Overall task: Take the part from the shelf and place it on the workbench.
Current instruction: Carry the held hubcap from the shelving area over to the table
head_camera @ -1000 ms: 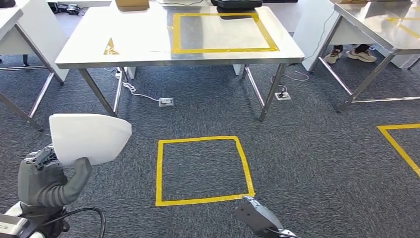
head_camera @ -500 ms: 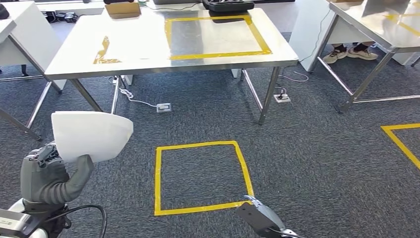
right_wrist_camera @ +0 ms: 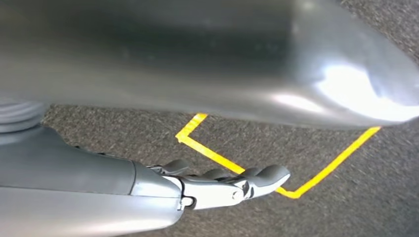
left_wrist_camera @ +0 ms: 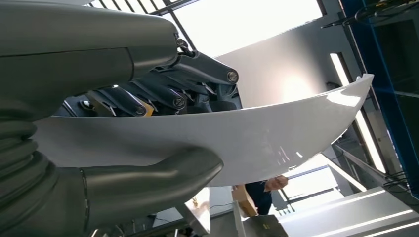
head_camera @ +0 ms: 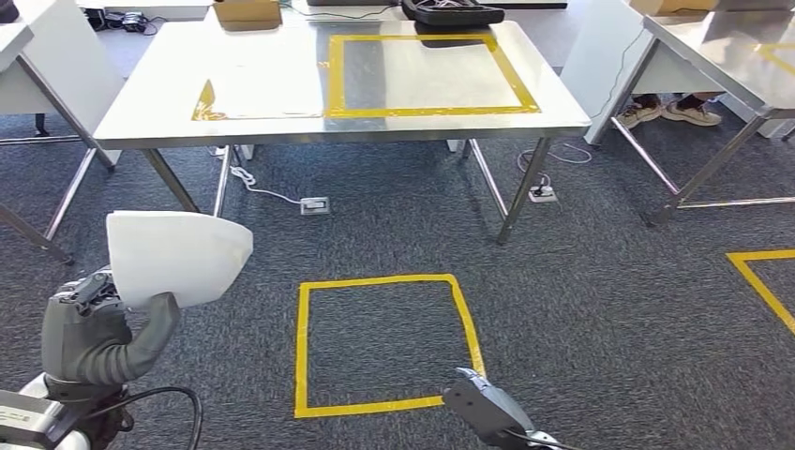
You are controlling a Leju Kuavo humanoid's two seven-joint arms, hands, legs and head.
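Since half a second back the whole view has slid: camera shift from my walking, not the furniture moving. Steel-topped workbench with the yellow taped rectangle point(head_camera: 337, 80) sits ahead across the dark grey carpet; a yellow taped floor square point(head_camera: 386, 344) lies between me and it.

Largest item in hand: the white curved sheet-like plastic part point(head_camera: 176, 256), carried in my left hand point(head_camera: 94, 337), raised at my left side, well short of the bench. Wrist view confirms it: thumb under the panel, darker fingers point(left_wrist_camera: 163, 96) over the top face, clamping near one end while the long free end point(left_wrist_camera: 316, 123) sticks out unsupported.

Handling judgement: thin, glossy, probably light and fairly stiff, but slick; a shell like this could pivot or slip in a one-end pinch. Better hold would sit nearer the middle, across the curve. Set-down wants a low, flat release so it doesn't rock or skate on steel.

Right hand point(head_camera: 483, 405) hangs low, holding nothing, fingers point(right_wrist_camera: 232, 185) loosely extended
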